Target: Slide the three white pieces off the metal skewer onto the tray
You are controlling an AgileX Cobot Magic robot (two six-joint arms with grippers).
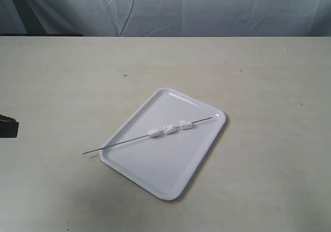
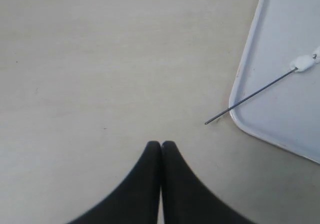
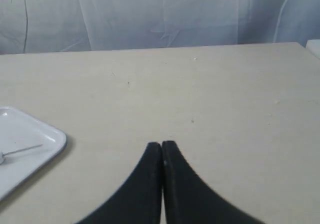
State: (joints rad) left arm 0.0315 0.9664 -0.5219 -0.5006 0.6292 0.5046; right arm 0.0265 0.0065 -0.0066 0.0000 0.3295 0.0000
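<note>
The metal skewer [image 1: 124, 141] lies across the tray [image 1: 155, 172], three white pieces [image 1: 169, 129] threaded midway. It looks stiff, thin and likely slippery; its bare overhanging end seems best to pinch. The left gripper [image 2: 161, 145] and right gripper [image 3: 161, 145] sit pressed together, empty.

1. A wide, pale beige table [image 1: 62, 87] with a matte top fills the scene. Its far edge runs straight across the exterior view.
2. The top carries a few tiny dark specks and faint scuffs, scattered well apart.
3. One thing lies flat on it: a glossy white rectangular tray [image 1: 160, 170] with rounded corners and a low rim, set askew to the table's edge, near the middle.
4. A thin metal skewer [image 1: 124, 142] rests across the tray's rim. One end juts out over the bare tabletop toward the left of the exterior view; whether that tip touches the surface is unclear.
</note>
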